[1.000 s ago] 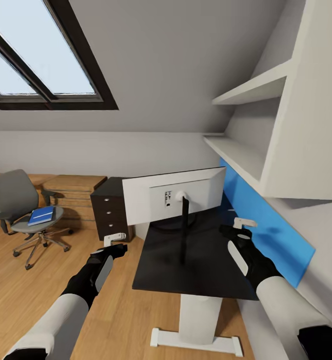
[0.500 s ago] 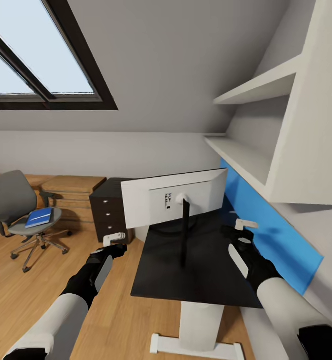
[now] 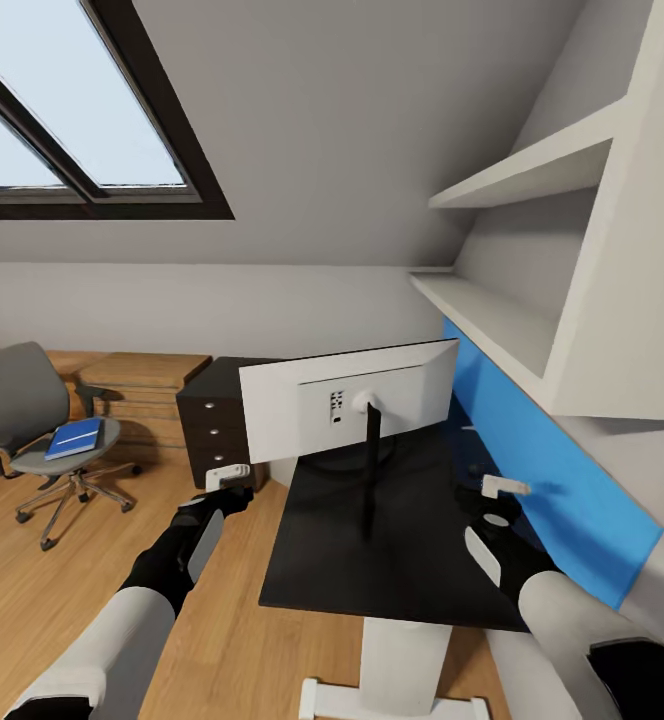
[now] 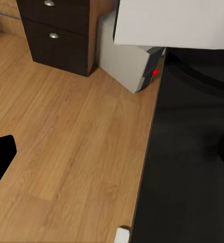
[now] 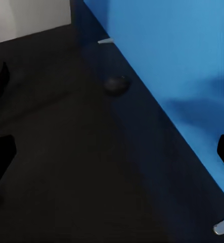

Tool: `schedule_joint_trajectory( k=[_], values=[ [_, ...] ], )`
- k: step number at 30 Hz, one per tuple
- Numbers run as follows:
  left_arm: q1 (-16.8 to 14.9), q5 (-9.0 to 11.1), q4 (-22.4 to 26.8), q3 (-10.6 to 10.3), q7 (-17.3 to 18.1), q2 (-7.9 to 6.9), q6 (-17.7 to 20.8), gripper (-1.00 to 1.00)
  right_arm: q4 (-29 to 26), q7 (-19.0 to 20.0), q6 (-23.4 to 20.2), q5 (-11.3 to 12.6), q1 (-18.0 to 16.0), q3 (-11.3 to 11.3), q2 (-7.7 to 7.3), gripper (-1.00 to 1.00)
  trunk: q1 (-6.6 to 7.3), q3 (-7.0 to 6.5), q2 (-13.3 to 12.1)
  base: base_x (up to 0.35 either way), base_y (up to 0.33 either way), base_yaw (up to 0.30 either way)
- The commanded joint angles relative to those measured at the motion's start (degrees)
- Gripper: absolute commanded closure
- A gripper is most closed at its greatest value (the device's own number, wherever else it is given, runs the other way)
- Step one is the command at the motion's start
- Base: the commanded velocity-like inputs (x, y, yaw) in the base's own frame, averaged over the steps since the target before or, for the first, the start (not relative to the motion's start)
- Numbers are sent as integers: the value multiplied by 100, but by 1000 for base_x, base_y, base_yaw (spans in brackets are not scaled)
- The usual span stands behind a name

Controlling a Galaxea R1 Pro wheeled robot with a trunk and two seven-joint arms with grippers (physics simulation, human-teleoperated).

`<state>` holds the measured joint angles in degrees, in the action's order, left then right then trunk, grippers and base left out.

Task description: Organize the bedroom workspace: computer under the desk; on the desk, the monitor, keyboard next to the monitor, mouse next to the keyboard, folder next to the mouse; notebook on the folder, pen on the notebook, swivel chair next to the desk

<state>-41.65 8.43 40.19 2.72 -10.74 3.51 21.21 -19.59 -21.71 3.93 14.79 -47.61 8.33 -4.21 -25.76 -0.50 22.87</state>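
Head view: black bench (image 3: 412, 560) ahead, monitor (image 3: 347, 410) standing on it with its pale back toward the robot. Swivel chair (image 3: 42, 430) well apart at left, blue folder (image 3: 75, 437) on its seat. Computer (image 4: 134, 66) under the bench beside the drawers (image 4: 61, 30). Mouse (image 5: 116, 83) near the blue wall panel (image 3: 552, 460). Left gripper (image 3: 227, 478) and right gripper (image 3: 502, 490): grip state cannot be told. Likely approaching; keep arms clear of the monitor stem.
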Motion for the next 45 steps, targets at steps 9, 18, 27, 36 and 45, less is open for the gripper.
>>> schedule_joint_trajectory(
  k=[9,18,27,36,45],
  values=[
    [91,82,731,10,0,-11,44,-100,609,534,622,87,-44,35,-244,-100,-2,3,5,1,0,0],
    [708,95,2221,10,246,-102,299,-100,689,907,276,131,-306,12,-421,-100,-2,3,5,0,0,0],
    [1167,380,3556,38,304,-139,1496,-100,1013,898,-296,334,-709,22,-512,-100,-2,3,5,0,0,0],
    [1210,455,3767,254,303,-141,1781,-100,1029,890,-302,583,-725,1,-484,-100,-2,3,5,0,0,0],
    [1212,459,3776,273,301,-140,1806,-100,1020,911,-191,822,-724,10,-492,-100,-2,3,5,67,0,0]
  ],
)
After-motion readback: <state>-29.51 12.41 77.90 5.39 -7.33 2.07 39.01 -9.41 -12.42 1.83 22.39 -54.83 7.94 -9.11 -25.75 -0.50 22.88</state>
